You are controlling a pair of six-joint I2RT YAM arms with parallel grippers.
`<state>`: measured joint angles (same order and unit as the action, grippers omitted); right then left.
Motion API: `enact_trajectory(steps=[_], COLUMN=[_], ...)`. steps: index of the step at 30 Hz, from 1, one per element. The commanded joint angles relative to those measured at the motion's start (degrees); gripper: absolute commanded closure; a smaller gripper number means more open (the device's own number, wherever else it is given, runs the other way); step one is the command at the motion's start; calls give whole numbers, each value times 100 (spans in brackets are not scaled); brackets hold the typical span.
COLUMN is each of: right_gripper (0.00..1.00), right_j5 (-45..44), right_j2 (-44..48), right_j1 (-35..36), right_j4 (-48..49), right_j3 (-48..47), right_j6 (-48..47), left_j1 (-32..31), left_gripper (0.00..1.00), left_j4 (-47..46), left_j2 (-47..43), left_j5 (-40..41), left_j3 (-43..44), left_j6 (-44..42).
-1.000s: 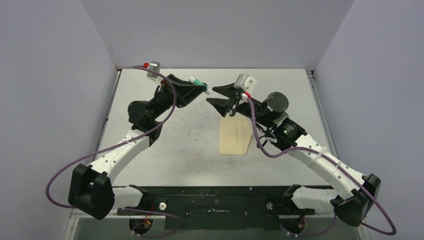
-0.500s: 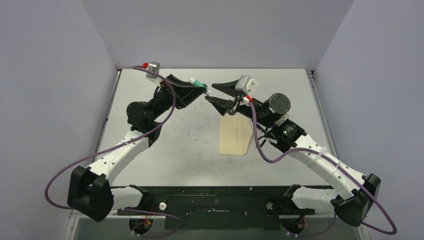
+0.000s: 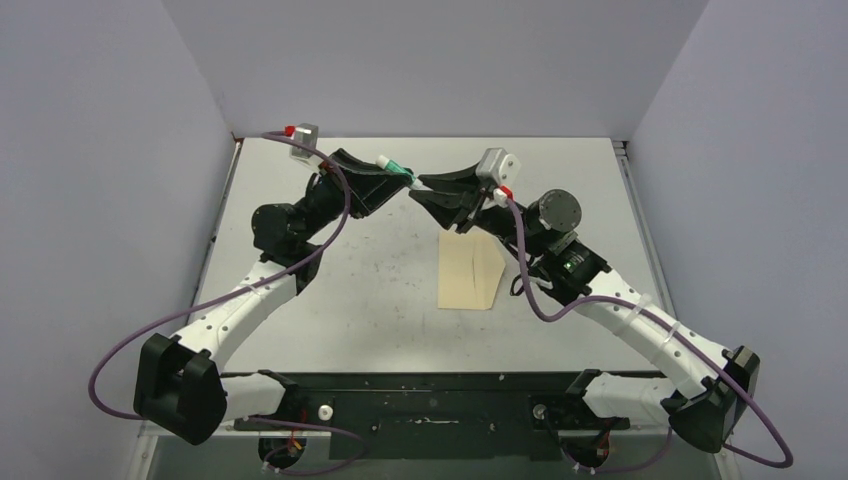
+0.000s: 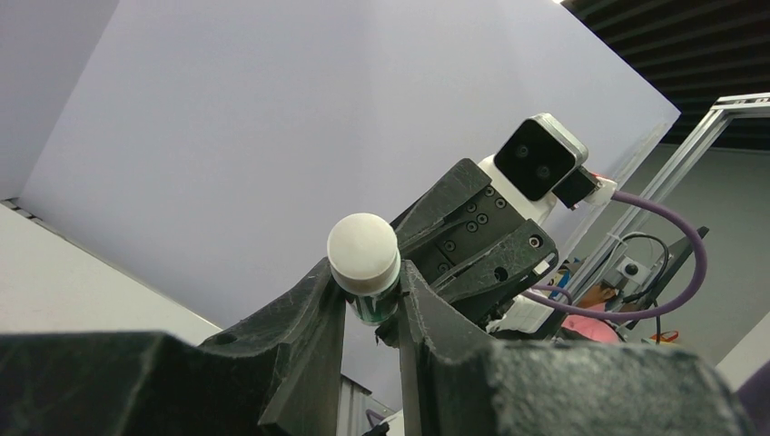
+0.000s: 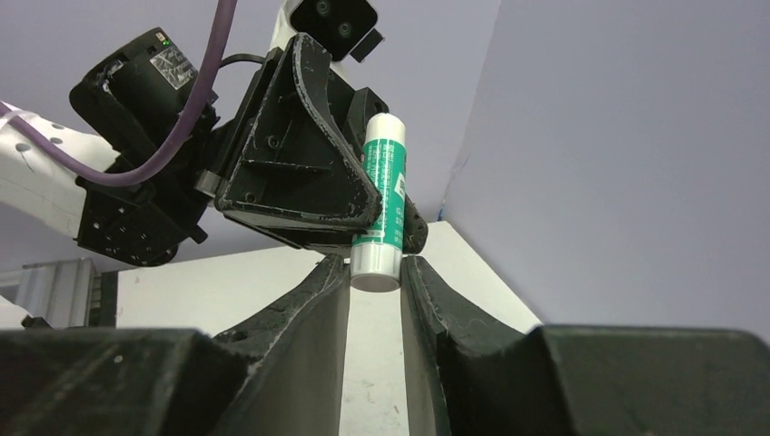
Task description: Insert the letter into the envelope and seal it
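Swung the right gripper [image 3: 420, 189] up to the glue stick [image 3: 398, 166] clamped in the left gripper [image 3: 408, 177], fingers flanking its white end at stick width; could not tell whether pinching yet. Looked like uncapping ahead of sealing. Left the envelope [image 3: 470, 272] flat on the table [image 3: 330, 290] beneath the right arm, no letter in sight.

**Glue stick** [image 3: 397, 165]: green printed barrel with white ends, raised clear of the far half of the table [image 3: 350, 290] and slanting down to the right in the overhead view. In the left wrist view its round white end [image 4: 363, 252] faces the camera. In the right wrist view the barrel [image 5: 382, 195] stands upright, with white print on green.

**Table:** pale grey, scuffed with dark marks.

**Walls** [image 3: 430, 60]: plain lavender panels on three sides.

**Aluminium frame** [image 4: 717, 118]: behind, at the right of the left wrist view.
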<state>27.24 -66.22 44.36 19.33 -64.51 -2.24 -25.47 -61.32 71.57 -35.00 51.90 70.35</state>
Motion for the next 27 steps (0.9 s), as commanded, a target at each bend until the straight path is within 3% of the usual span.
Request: enact_trajectory(steps=[1,5,11,19,27], right_gripper=[95,95,95,95,95], right_j5=[159,-4,-800,-1473,-1825], right_j2=[47,-4,36,-88,-198], right_j1=[12,-31,-275,-309,-152], right_j4=[777,1147,2839,2945,3266], right_j3=[78,167,987,1110,1368], right_j6=[752,2081,5094,7084,8361], left_j1=[-61,-57,-63,-63,-64], left_gripper=[100,100,100,100,100], left_j4=[-126,-342,-312,-249,-277], left_j2=[-171,-218,-205,-239,-187], left_j5=[-189,-171,-126,-82,-60], left_j3=[93,51,187,248,345], left_j6=[-45,-231,-363,-556,-618])
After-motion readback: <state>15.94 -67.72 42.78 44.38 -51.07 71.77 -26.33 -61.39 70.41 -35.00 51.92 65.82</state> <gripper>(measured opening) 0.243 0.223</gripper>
